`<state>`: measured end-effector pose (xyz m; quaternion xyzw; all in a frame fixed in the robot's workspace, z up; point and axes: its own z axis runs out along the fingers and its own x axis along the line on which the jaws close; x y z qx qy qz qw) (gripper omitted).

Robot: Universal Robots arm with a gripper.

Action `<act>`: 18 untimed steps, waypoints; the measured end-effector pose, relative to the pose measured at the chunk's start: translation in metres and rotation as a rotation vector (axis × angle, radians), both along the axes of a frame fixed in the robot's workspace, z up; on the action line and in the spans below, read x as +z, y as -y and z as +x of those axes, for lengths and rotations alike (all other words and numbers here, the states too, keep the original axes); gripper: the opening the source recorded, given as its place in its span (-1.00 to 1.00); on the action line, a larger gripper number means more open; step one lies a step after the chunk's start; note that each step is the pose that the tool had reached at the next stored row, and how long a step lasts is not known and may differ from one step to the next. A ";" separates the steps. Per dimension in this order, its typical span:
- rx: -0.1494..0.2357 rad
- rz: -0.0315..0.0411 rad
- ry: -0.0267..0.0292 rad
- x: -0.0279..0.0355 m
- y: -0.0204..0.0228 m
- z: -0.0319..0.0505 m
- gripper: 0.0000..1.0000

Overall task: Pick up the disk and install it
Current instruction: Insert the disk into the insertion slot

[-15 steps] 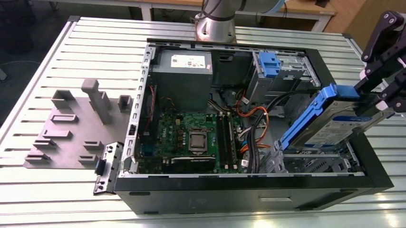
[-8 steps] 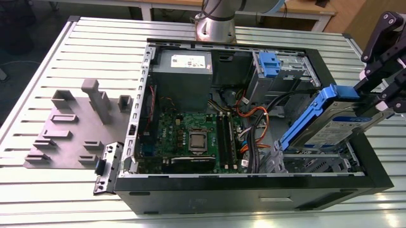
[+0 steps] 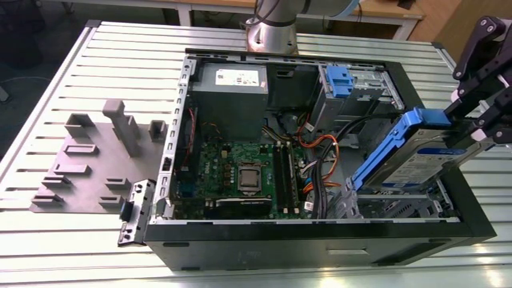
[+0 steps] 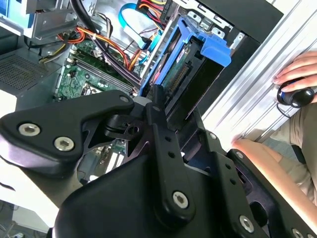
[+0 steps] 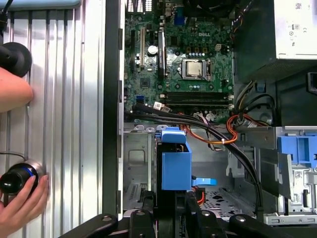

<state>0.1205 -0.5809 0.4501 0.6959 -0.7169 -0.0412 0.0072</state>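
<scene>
Silver metal framed by a blue plastic rail: the disk (image 3: pixel 420 157) is held in the air over the front corner of an open PC case (image 3: pixel 320 243), at the exterior view's right. It is pinched at one end by the fingers (image 5: pixel 192 210) of the gripper (image 3: pixel 470 127), one finger on each side of the drive. The white-and-blue label is turned toward the exterior view's camera.

Key relation: the disk's long axis runs straight out from the fingers toward the inside of the case, w/ the blue-capped free end leading. The disk is tilted, not flat. In the exterior view its blue end slopes from low, near the case floor, up to high, level w/ the case rim.

An empty metal drive cage (image 3: pixel 396 207) lies just below and beyond the low corner of the disk. Whether that corner touches the cage cannot be told. In the first wrist view the blue end (image 5: pixel 176 163) is seen in line w/ the cage opening (image 5: pixel 138 163), beside black and orange cables (image 5: pixel 233 131).

Elsewhere in the case, a green motherboard (image 3: pixel 240 174) and a grey PSU box (image 3: pixel 230 90) sit well apart from the disk. The case rests on a slatted metal tabletop (image 3: pixel 48 252). A person's hand (image 5: pixel 22 198) is seen on a black knob at the tabletop's edge.
</scene>
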 end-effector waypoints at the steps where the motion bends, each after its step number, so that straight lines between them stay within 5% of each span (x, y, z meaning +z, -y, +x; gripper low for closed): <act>1: 0.000 0.0000 0.0000 -0.0012 0.0000 0.0000 -0.30; 10: 0.000 0.0001 0.0000 -0.0140 0.0000 0.0000 -0.30; 18: 0.000 0.0005 0.0000 -0.0153 0.0000 0.0000 -0.30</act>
